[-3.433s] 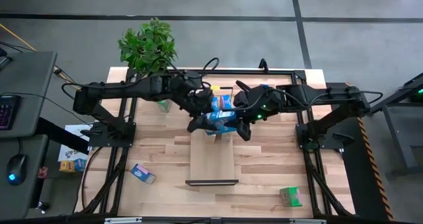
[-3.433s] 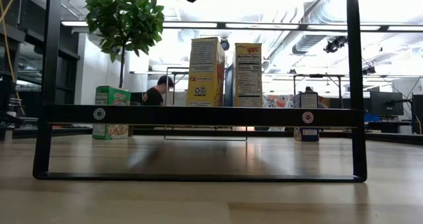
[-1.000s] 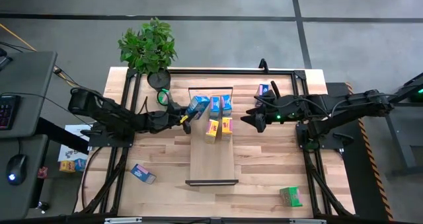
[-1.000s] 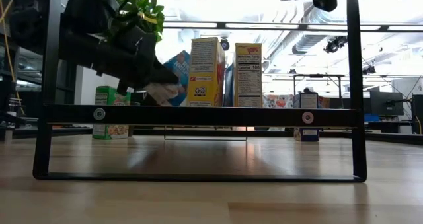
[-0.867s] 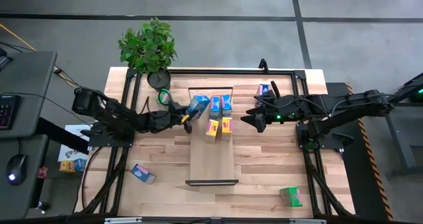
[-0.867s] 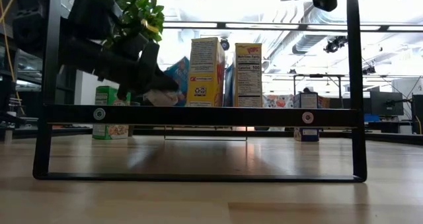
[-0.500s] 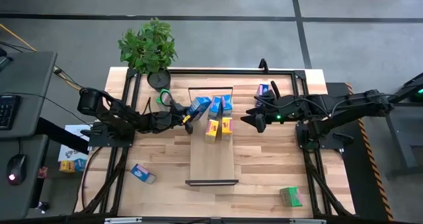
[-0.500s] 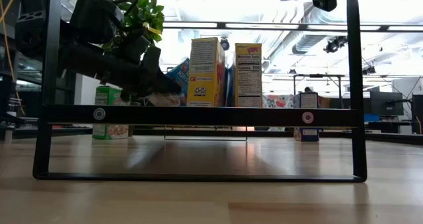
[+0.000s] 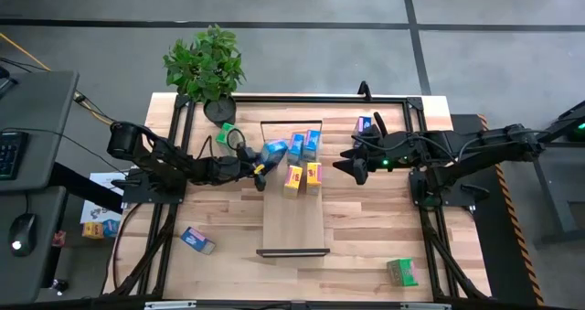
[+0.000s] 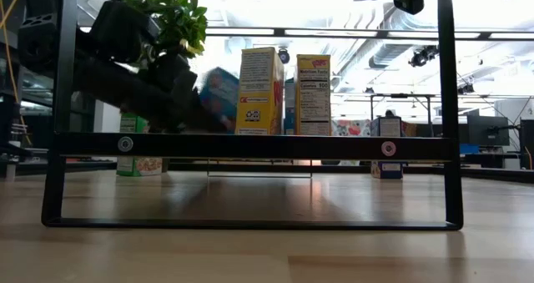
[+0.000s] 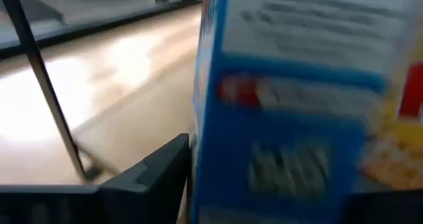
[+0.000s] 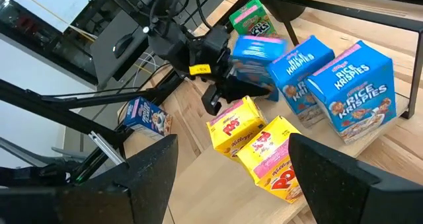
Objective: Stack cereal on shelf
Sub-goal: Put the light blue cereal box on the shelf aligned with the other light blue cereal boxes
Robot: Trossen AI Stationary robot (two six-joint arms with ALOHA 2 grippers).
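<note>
Rectangular blue cardboard cereal box (image 9: pixel 274 149) at left gripper (image 9: pixel 259 170), light-wood shelf (image 9: pixel 294 220).

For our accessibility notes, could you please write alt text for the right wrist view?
The left gripper places a blue cereal box on the shelf beside two blue Rice Krispies boxes and two yellow boxes.

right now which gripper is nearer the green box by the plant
Left. The left gripper sits at the shelf's left edge, close to the green box; the right gripper waits beyond the shelf's right side.
</note>
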